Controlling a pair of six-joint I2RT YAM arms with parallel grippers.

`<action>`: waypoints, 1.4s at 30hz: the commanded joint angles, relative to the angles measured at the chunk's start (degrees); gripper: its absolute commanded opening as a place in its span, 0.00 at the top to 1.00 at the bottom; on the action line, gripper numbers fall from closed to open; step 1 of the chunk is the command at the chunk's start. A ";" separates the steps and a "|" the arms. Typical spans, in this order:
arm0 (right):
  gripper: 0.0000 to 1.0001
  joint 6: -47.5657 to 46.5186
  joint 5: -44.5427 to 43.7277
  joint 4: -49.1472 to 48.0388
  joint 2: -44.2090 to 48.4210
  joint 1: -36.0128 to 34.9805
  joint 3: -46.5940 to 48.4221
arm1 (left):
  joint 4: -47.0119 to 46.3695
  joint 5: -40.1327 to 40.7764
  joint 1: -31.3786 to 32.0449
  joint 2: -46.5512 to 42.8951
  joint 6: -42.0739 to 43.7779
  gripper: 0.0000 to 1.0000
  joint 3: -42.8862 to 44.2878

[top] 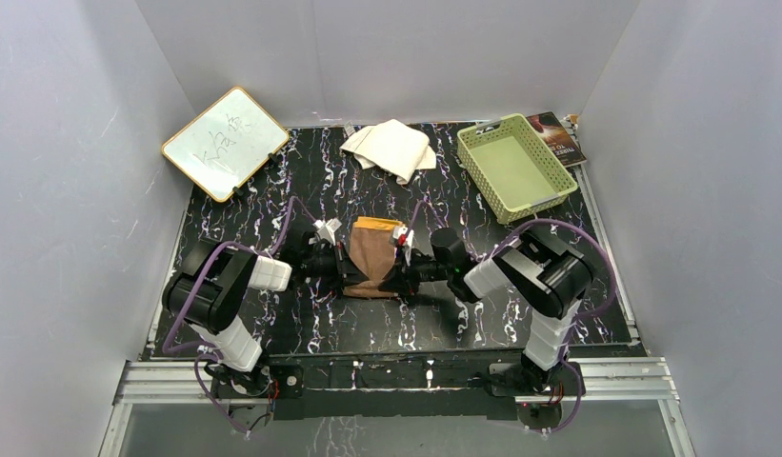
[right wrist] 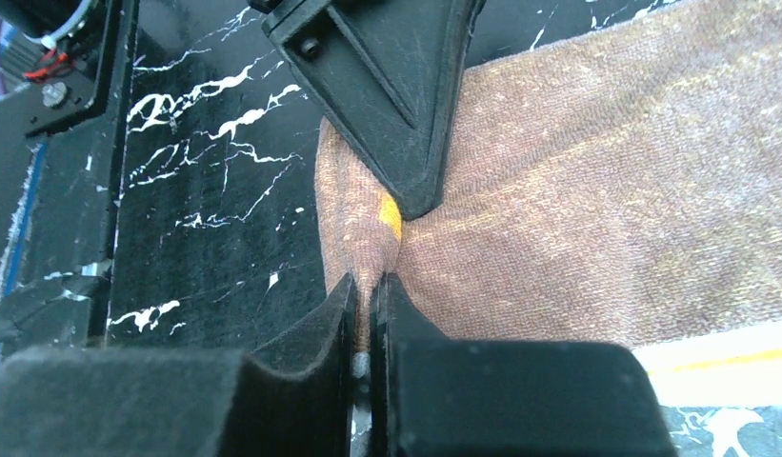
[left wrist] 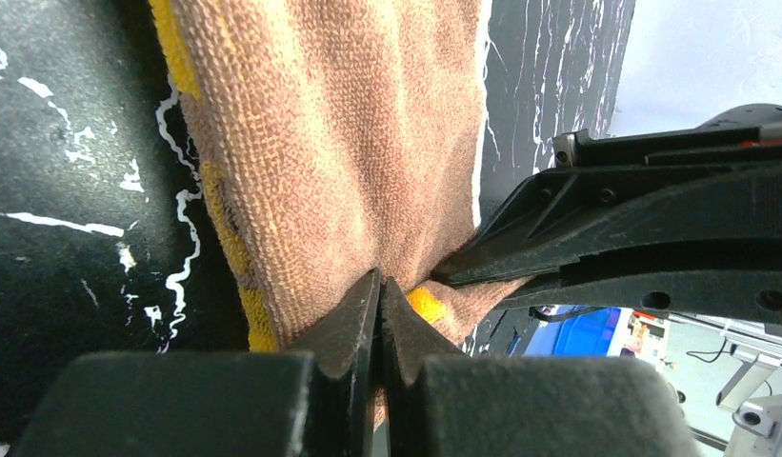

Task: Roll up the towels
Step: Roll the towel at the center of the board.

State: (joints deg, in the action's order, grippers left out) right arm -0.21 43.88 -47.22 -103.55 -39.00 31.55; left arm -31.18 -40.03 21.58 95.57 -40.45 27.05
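Left arm (top: 225, 286) jaws are clamped shut on a fold of the brown towel (top: 372, 257), which lies brown side up at the middle of the bench (top: 301, 324). Right arm (top: 539, 271) jaws pinch the same fold just beside them. White towel (top: 391, 148) lies crumpled at the far edge, between whiteboard (top: 225, 143) and basket (top: 482, 129).

The black marbled table (top: 301, 324) bears a brown towel (top: 371, 259), a cream towel (top: 391, 148), a green basket (top: 474, 164) and a whiteboard (top: 225, 143).
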 commanded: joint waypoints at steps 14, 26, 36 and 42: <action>1.00 35.45 12.36 -2.24 -14.57 6.73 12.07 | 25.22 16.23 -0.20 -19.63 6.04 0.77 6.43; 1.00 33.69 5.90 16.71 -17.09 6.91 17.04 | 10.79 5.26 -0.22 -19.92 -0.52 0.94 -2.04; 1.00 34.87 4.10 17.35 -15.08 7.47 14.52 | 8.54 7.26 -0.20 -13.34 1.63 0.89 2.55; 1.00 31.66 5.23 19.47 -14.49 7.45 14.33 | 11.43 7.52 -0.55 -12.12 3.95 0.84 9.46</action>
State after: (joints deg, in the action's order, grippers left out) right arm 36.73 53.45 -35.42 -117.80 -31.81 47.86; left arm -20.97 -32.53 21.47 83.09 -39.33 32.27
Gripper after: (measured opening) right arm 0.040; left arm 0.136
